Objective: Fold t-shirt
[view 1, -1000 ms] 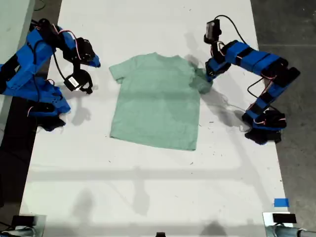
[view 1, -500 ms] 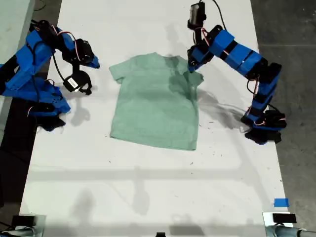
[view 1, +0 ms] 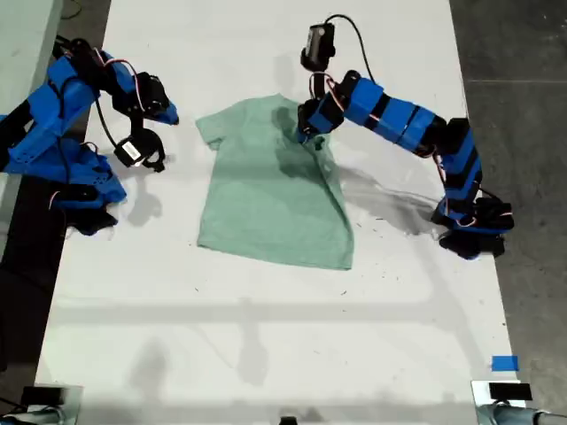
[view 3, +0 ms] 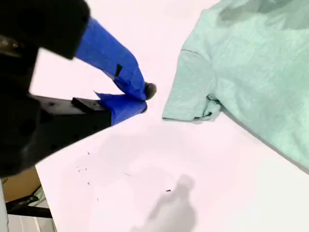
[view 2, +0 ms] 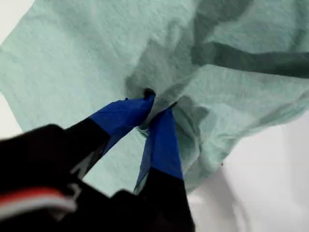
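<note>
We hold the soft, limp t-shirt by its sleeve in my first gripper, jaws pinched; my second gripper sits closed, empty.

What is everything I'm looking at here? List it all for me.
t-shirt: one, pale mint green, mid-table, one sleeve pulled inward over its chest
table: one, white, under everything
tape patch: one, blue, near the exterior view's lower right corner
floor: grey, along the exterior view's right
my first hand: blue-tipped, pinching a fold of the t-shirt
my second hand: blue-tipped, closed on nothing, beside the t-shirt's other sleeve
</note>
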### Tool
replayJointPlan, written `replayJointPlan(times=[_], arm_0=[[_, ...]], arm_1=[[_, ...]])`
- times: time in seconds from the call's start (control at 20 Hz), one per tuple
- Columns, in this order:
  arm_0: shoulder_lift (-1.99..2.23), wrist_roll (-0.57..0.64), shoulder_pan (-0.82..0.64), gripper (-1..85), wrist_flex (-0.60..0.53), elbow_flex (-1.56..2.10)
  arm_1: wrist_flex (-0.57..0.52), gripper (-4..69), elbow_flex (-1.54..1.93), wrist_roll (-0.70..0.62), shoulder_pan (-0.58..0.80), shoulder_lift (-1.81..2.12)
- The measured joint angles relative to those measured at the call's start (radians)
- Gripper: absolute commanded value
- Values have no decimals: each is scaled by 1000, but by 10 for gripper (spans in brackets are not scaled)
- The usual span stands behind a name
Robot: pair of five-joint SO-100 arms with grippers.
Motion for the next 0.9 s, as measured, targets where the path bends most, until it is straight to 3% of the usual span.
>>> replayJointPlan(times=[0.05, 0.2, 0.5, 0.65, 0.9], arm_0=[[0, 0, 0, 0, -5, 0], [0, 0, 0, 0, -8, 9], [5, 0, 0, 0, -9, 29], [3, -3, 0, 3, -12, 35], [-55, -3, 0, 189, -72, 35]], arm_1=[[-48, -3, 0, 17, -17, -26], [-149, 317, 0, 40, -55, -61], [-156, 215, 0, 35, -75, -55], [-74, 188, 0, 35, -72, 48], [60, 148, 158, 21, -57, 293]])
